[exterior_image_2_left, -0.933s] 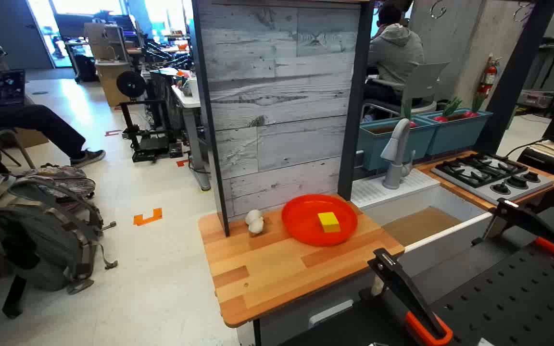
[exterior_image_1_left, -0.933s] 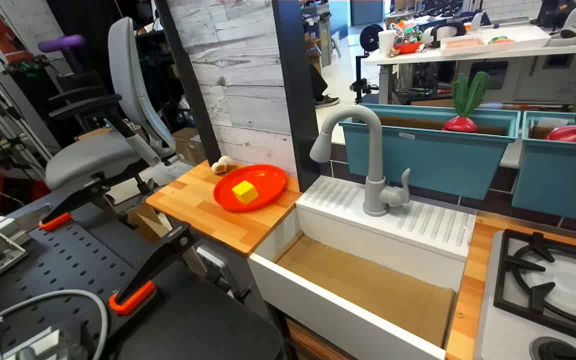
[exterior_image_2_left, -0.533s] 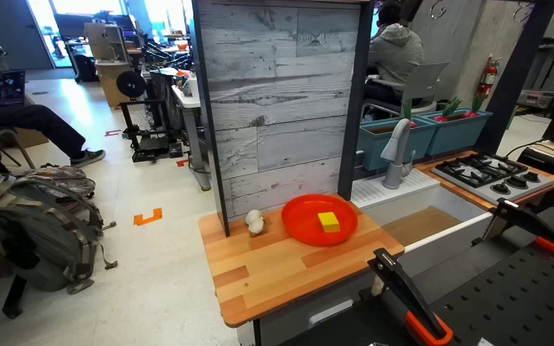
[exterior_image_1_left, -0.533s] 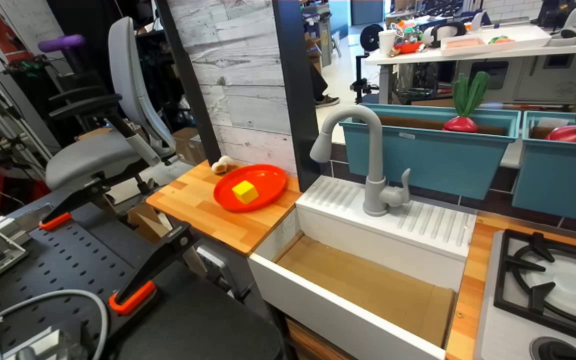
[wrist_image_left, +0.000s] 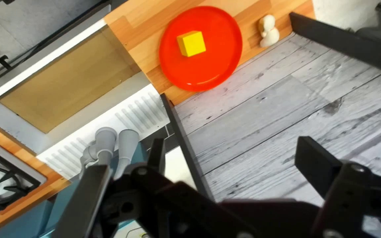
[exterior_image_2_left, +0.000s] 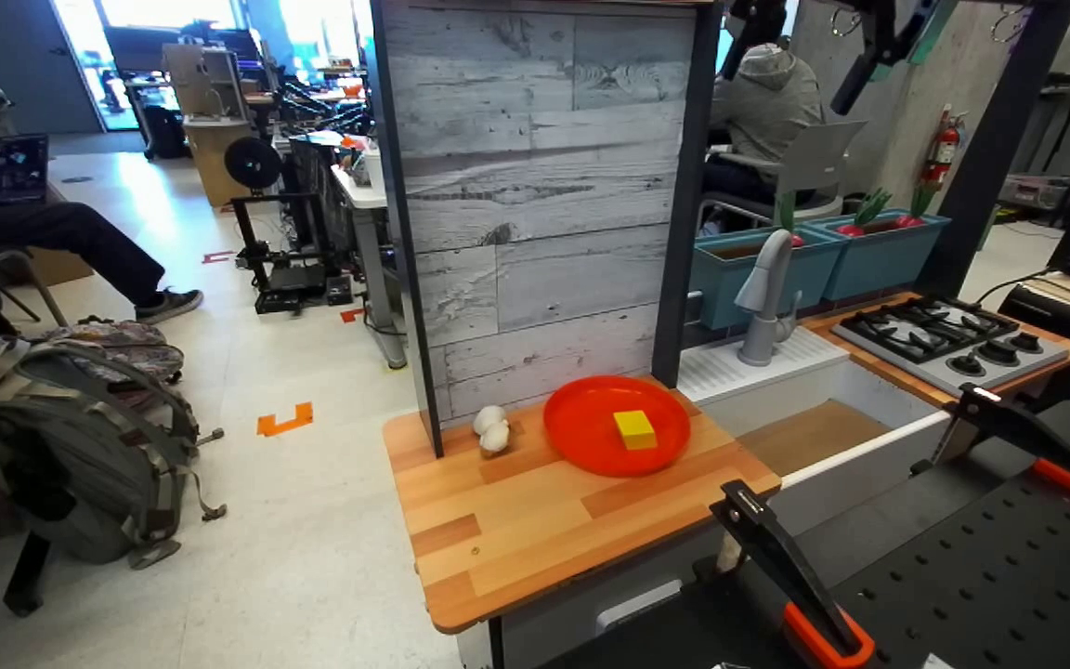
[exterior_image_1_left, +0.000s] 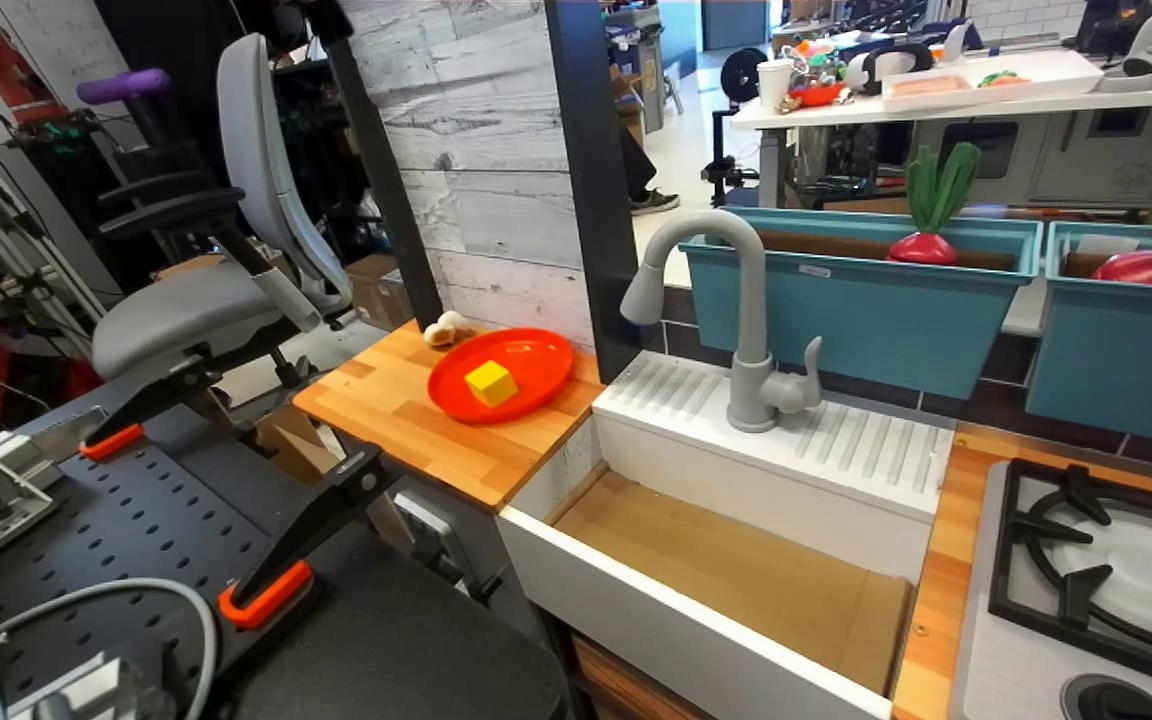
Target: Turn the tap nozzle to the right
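Note:
The tap nozzle, a tall grey gooseneck spout, stands on the white ledge behind the sink [exterior_image_1_left: 686,630]. It shows in both exterior views [exterior_image_1_left: 752,290] [exterior_image_2_left: 767,279], its downward end angled toward the plank-wall side. In the wrist view its spout end [wrist_image_left: 127,145] lies beside the tap base, at the left, and its upper part is partly hidden behind my finger. The small lever handle [exterior_image_1_left: 812,372] is beside the base. My gripper [wrist_image_left: 232,145] is open and empty. In an exterior view its fingers [exterior_image_2_left: 790,84] hang at the top edge, above and apart from the nozzle.
A grey plank wall [exterior_image_1_left: 496,180] with a dark post [exterior_image_1_left: 591,190] stands beside the sink. A red plate [exterior_image_1_left: 546,365] with a yellow block [exterior_image_1_left: 490,383] lies on the wooden counter [exterior_image_1_left: 386,400]. Teal planters [exterior_image_1_left: 856,310] stand behind the tap, and a stove [exterior_image_1_left: 996,600] is beside the sink.
My gripper has come into view at the top of an exterior view, fingers apart; a dark part also appears at the top edge in the other view. The nozzle has not moved.

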